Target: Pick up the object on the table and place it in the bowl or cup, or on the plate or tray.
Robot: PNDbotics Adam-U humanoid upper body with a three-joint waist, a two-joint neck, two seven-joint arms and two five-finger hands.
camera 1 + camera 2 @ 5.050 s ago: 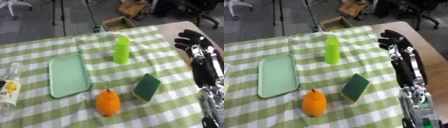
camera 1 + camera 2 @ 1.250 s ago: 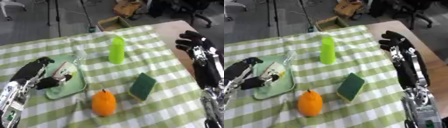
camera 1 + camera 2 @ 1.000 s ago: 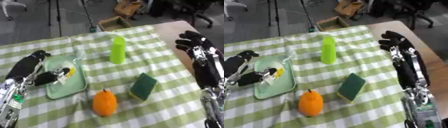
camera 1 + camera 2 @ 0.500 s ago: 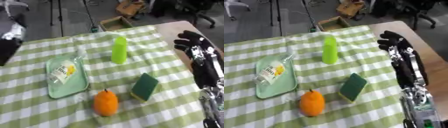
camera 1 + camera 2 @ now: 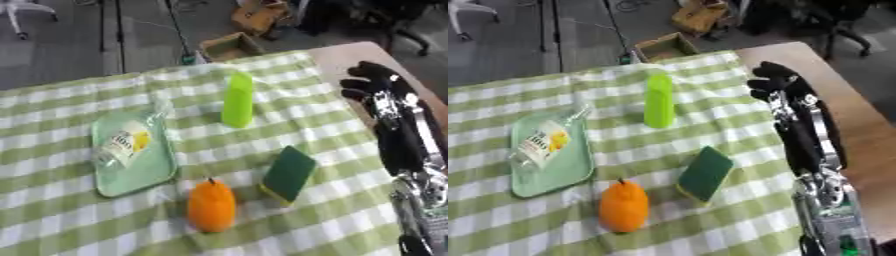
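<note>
Bottle (image 5: 122,145) lies on tray (image 5: 149,172) near its edge, may roll off; right robot hand (image 5: 776,82) idle, fingers relaxed.

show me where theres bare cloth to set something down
Free: the near left corner, in front of the tray and left of the orange; also the far left strip behind the tray. Crowded: the middle, among bottle, sponge and orange. The right hand lines the right edge.
</note>
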